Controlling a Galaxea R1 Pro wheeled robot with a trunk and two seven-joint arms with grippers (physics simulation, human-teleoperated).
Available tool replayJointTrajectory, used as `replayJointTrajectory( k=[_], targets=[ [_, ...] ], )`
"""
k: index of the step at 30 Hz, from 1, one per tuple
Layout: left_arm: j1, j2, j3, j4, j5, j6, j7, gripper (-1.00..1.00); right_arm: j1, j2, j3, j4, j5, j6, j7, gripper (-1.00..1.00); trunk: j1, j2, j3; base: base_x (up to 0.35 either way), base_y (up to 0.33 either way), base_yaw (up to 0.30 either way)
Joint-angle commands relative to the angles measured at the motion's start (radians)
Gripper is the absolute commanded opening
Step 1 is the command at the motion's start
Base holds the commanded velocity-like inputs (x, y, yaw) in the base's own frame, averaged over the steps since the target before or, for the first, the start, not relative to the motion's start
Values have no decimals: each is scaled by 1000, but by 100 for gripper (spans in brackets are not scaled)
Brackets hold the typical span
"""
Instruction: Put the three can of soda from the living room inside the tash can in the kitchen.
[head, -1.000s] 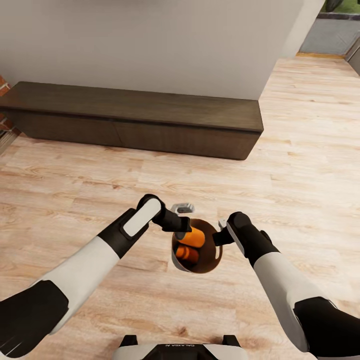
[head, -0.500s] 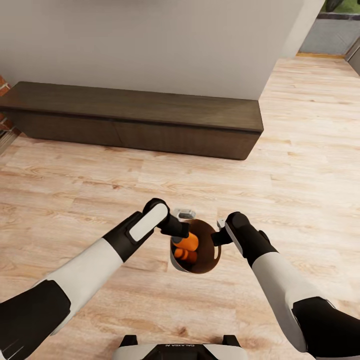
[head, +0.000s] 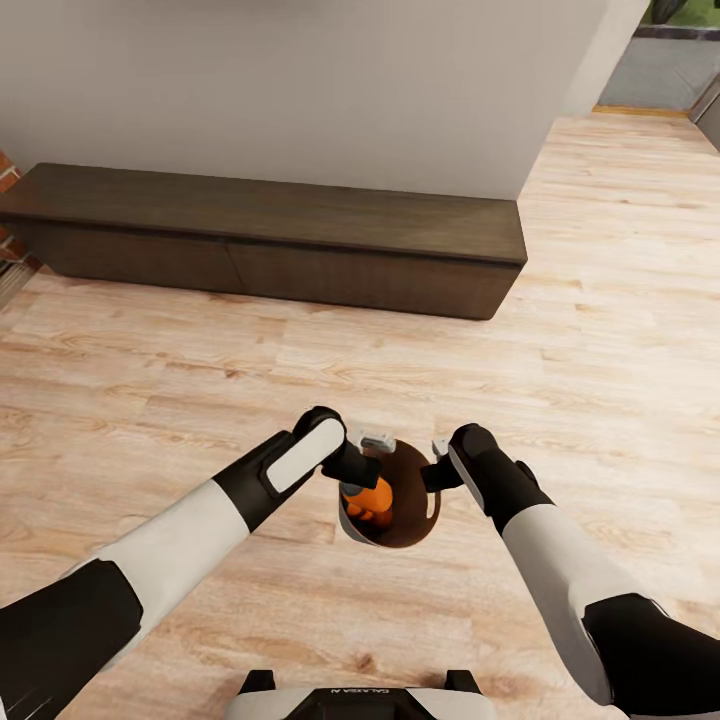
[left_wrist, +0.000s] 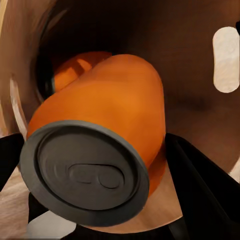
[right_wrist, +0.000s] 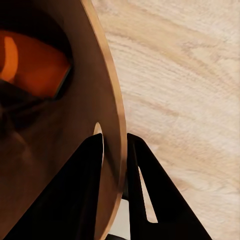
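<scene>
Second can (left_wrist: 75, 70) mostly behind the first (left_wrist: 115, 100)

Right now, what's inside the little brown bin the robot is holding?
Inside the bin are two orange soda cans: one held by the left gripper, another deeper behind it. The bin's bottom is partly covered by them, so anything under them can't be seen.

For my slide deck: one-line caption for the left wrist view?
Left end effector holds an orange soda can inside the copper-brown bin, a second orange can beyond.
</scene>
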Motion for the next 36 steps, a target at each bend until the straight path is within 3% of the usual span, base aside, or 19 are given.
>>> replayJointTrajectory(
  k=[1,6,7,12,20,29,36],
  targets=[
    [0,0,-6,6,-9,3,7,-100,0,0,-1,0,-31,2,7,-100,0,0,0,0,0,0],
    [0,-1,-15,18,-10,3,18,-100,0,2,-1,0,-31,2,7,-100,0,0,0,0,0,0],
    [0,-1,-15,19,-10,3,19,100,0,3,-1,0,-31,2,7,-100,0,0,0,0,0,0],
    [0,-1,-17,22,-13,3,21,100,0,4,15,0,-31,2,7,-100,0,0,0,0,0,0],
    [2,-1,-15,21,-95,3,18,100,0,5,26,0,-31,2,7,-100,0,0,0,0,0,0],
    [3,9,-12,4,-106,3,17,100,0,4,27,0,-31,2,7,-100,0,0,0,0,0,0],
    [9,21,-3,-113,-106,3,13,100,0,4,27,0,-31,2,7,-100,0,0,0,0,0,0]
  ],
)
